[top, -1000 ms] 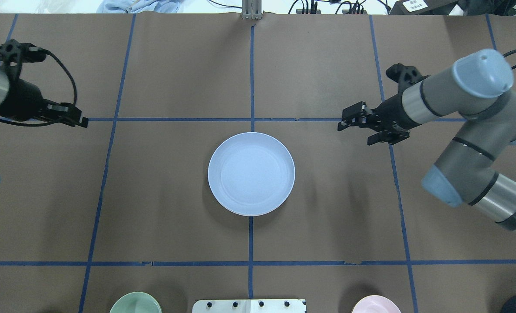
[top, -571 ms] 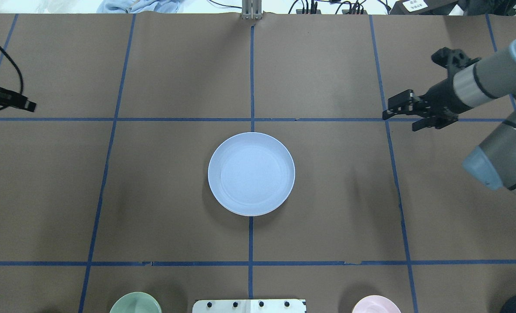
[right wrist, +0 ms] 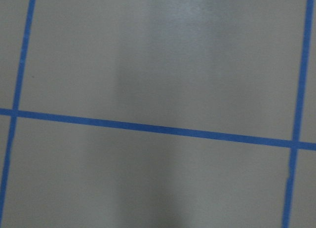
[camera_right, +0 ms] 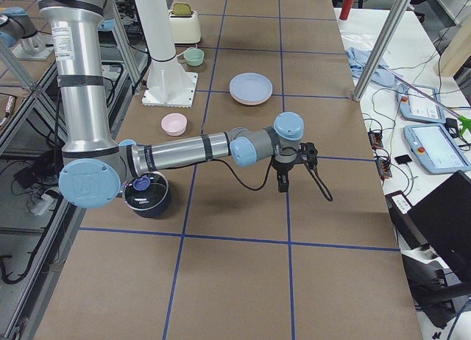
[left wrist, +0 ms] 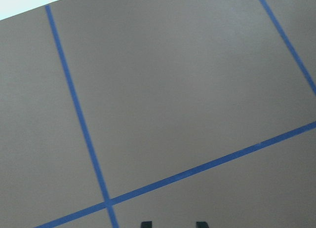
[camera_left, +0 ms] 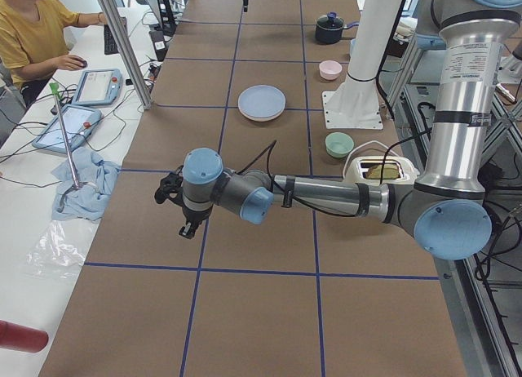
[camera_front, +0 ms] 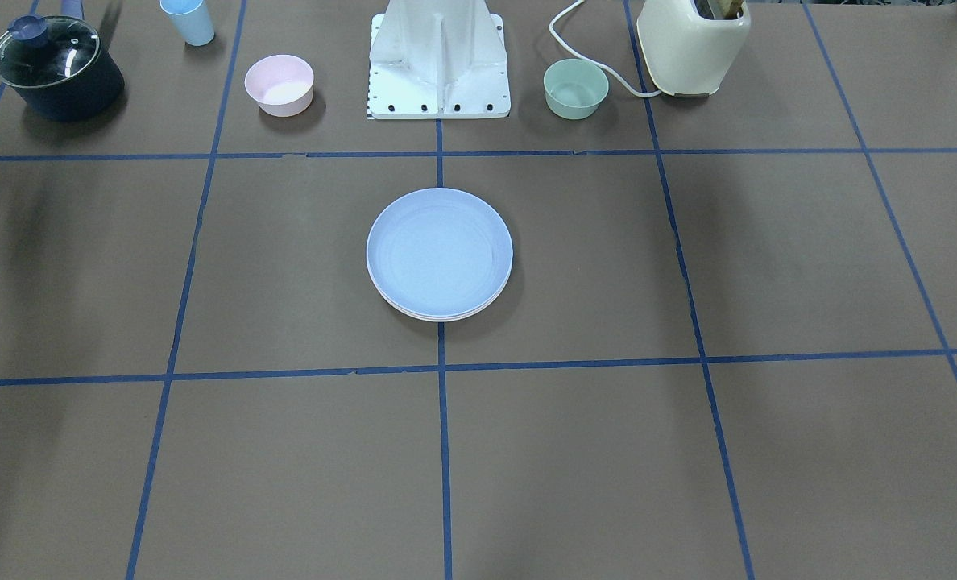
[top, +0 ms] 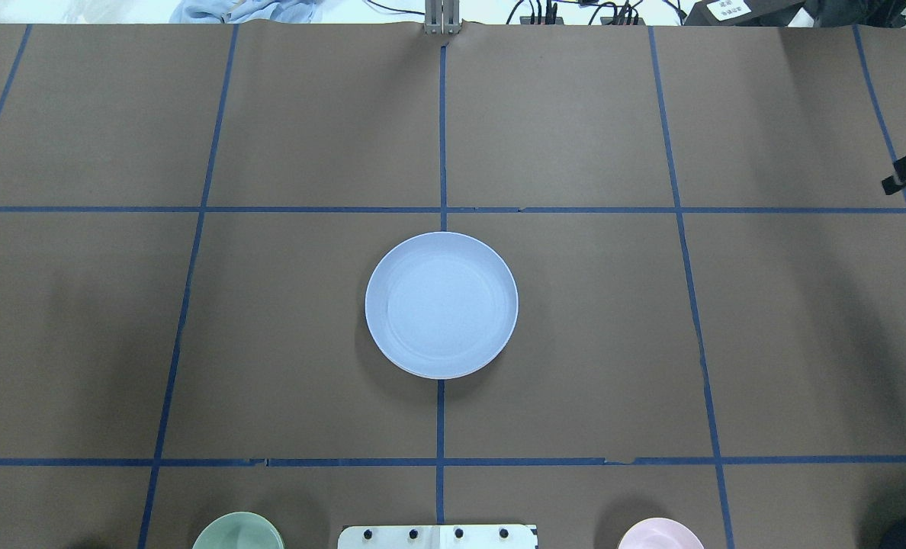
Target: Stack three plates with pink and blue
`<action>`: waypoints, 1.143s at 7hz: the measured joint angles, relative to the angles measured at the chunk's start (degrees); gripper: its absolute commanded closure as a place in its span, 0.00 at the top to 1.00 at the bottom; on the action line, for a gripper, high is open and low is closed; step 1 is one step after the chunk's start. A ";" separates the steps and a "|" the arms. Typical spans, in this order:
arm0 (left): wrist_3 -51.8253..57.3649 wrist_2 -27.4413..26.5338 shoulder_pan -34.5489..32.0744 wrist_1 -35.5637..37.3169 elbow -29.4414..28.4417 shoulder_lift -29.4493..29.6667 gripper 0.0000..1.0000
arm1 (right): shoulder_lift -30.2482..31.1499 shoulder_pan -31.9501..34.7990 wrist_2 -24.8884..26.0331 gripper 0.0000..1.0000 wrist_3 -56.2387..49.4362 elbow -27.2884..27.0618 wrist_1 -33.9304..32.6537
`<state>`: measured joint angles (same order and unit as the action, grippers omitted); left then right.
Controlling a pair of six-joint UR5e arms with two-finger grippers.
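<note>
Currently: stack of three round shallow matte plates (top: 441, 305), light blue uppermost, is found between left hand (left wrist: 172, 223) (parted, empty) and right hand (camera_right: 282, 179) (open), well apart from each.

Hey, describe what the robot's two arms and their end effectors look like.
Both the left arm and right arm are silver-grey tubes with pale blue joint caps and black bands. The left end effector and right end effector are black, each trailing a black cable.
</note>
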<state>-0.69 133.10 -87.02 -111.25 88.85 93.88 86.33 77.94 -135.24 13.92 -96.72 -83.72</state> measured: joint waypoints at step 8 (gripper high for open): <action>-0.66 2.50 -4.13 1.64 1.92 -1.41 1.00 | 3.73 9.25 0.05 1.00 -11.12 5.16 -6.45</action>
<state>-1.35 135.60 -91.15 -109.61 90.77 92.46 90.06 87.19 -135.19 2.79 -91.55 -90.17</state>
